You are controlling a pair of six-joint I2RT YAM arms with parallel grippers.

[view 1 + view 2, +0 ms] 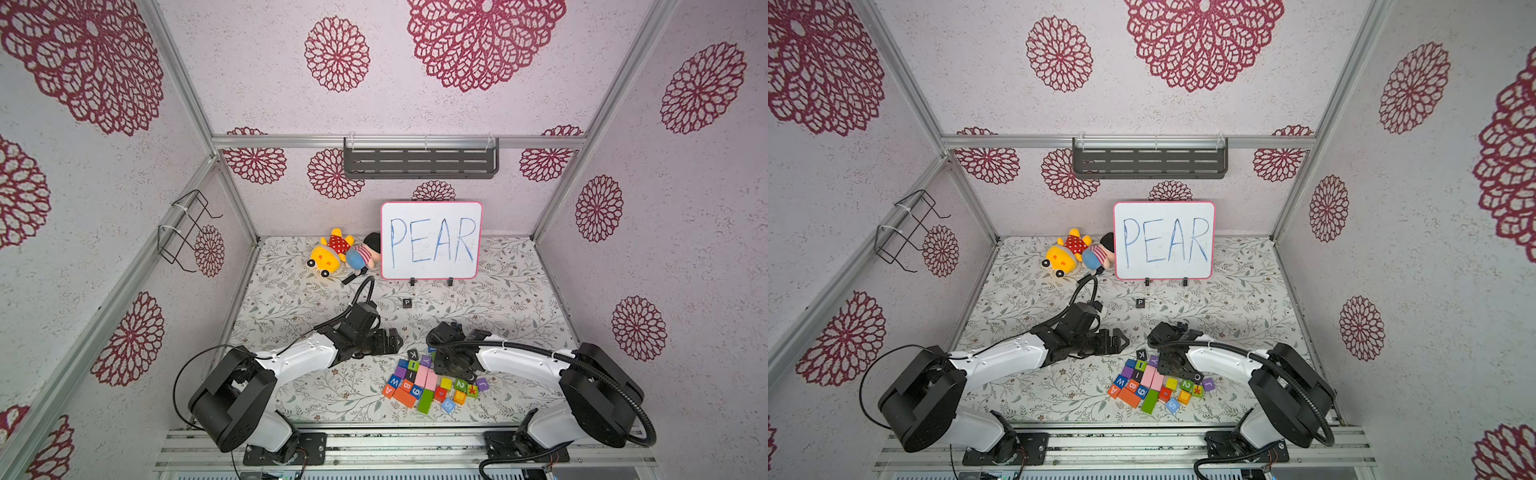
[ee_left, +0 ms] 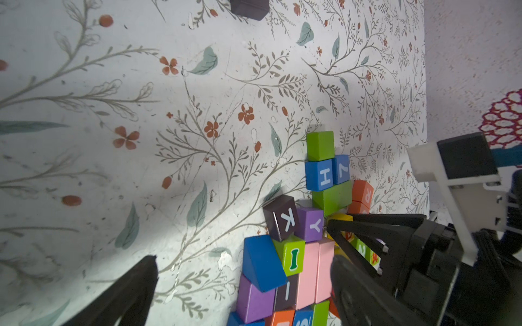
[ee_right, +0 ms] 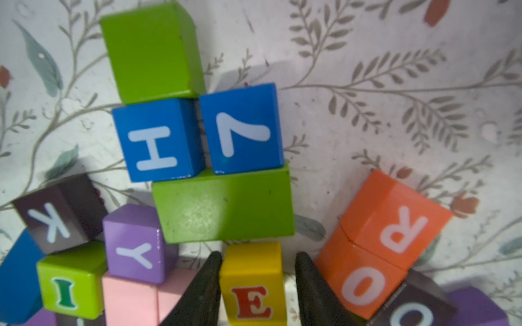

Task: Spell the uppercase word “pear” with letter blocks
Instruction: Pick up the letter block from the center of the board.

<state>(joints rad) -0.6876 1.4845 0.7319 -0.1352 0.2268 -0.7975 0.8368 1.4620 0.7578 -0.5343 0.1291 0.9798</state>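
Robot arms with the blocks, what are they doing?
They are spelling PEAR, like on the whiteboard. The black P block already sits alone in front of it. The right gripper is down in the block pile, its open jaws on either side of the yellow E block, not squeezing yet. The left gripper is open beside the pile, holding nothing.

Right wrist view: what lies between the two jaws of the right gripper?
The yellow E block, with a thin gap at one jaw; the right wrist view shows it.

Top views overhead; wrist views share block pile [image 2: 310, 259].
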